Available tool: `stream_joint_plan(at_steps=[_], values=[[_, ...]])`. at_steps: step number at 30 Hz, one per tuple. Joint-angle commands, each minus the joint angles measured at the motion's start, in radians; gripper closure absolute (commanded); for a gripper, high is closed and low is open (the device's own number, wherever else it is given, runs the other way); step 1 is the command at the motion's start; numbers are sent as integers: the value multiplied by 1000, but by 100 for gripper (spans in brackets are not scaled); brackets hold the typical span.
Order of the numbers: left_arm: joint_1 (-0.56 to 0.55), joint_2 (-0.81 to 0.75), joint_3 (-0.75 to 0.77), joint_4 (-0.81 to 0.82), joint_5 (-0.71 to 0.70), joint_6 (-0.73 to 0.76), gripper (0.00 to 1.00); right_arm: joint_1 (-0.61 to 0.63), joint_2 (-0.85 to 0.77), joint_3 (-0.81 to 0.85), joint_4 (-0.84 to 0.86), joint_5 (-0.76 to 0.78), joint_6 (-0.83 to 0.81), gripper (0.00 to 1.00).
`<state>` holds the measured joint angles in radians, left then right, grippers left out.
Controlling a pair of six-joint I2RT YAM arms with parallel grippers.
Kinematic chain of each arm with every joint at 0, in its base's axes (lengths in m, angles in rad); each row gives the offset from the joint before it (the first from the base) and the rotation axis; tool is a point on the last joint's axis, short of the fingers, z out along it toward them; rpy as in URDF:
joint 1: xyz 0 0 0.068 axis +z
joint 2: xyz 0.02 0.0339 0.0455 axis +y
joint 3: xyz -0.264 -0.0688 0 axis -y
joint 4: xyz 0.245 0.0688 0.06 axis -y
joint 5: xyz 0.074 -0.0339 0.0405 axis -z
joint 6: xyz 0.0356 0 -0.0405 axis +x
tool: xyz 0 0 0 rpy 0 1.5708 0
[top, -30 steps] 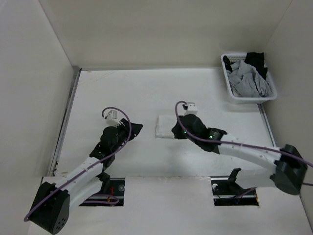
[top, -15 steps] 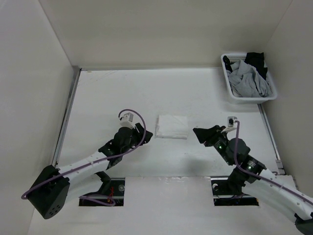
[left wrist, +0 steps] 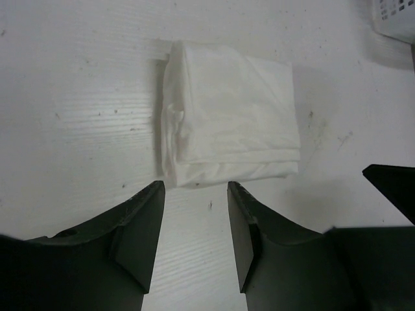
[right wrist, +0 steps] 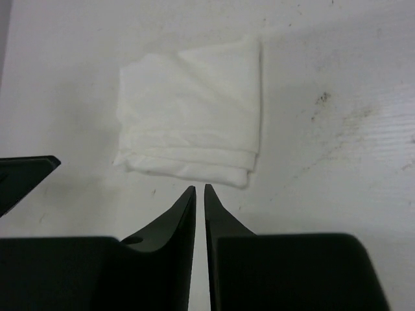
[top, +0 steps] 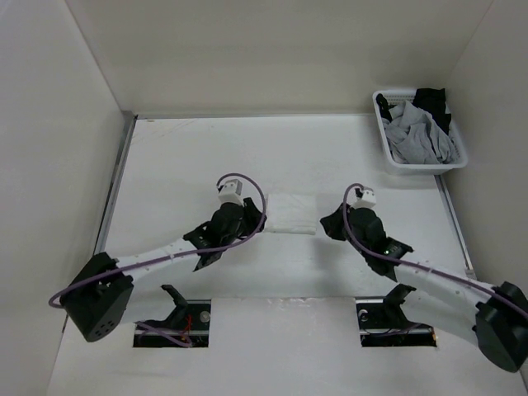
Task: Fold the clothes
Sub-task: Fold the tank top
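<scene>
- The plain white garment of thin soft fabric [top: 290,213] is lying folded into a compact rectangle near the middle of the scuffed white table [top: 190,157]. Its layered edges are showing along its left and near sides.
- The left gripper [top: 247,218] is sitting just left of the folded garment and pointing at it. Its black fingers [left wrist: 139,220] are standing partly open, with nothing between them.
- In the left wrist view, the garment's edge is lying just beyond those fingertips. Contact cannot be told.
- The right gripper [top: 332,223] is sitting just right of the garment and pointing at it. Its jaws are drawn almost together, leaving only a thin slit and pinching nothing.
- In the right wrist view, the garment's stacked edge is lying just ahead of the tips.
- The 2 grippers are facing each other across the garment.
- A white plastic basket [top: 425,167] is standing at the far right of the table, well apart from the garment. It is holding crumpled grey garments [top: 421,136] and a black garment [top: 433,101].
</scene>
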<state>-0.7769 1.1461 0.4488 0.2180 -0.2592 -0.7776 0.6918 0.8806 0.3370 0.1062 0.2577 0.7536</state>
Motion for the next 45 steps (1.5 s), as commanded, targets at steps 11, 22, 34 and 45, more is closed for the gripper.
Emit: stream_joint_plan(at_steps=[11,22,34,45], values=[[-2,277,152,138,-45,95,65,-174,527,318,185,-94,-89,58],[-14,369,189,156,-11,97,72,-225,765,438,179,-103,-46,62],[0,391,157,153,17,74,86,-243,824,458,214,-152,-16,81],[11,376,136,162,57,43,95,-243,825,450,231,-144,-2,92]])
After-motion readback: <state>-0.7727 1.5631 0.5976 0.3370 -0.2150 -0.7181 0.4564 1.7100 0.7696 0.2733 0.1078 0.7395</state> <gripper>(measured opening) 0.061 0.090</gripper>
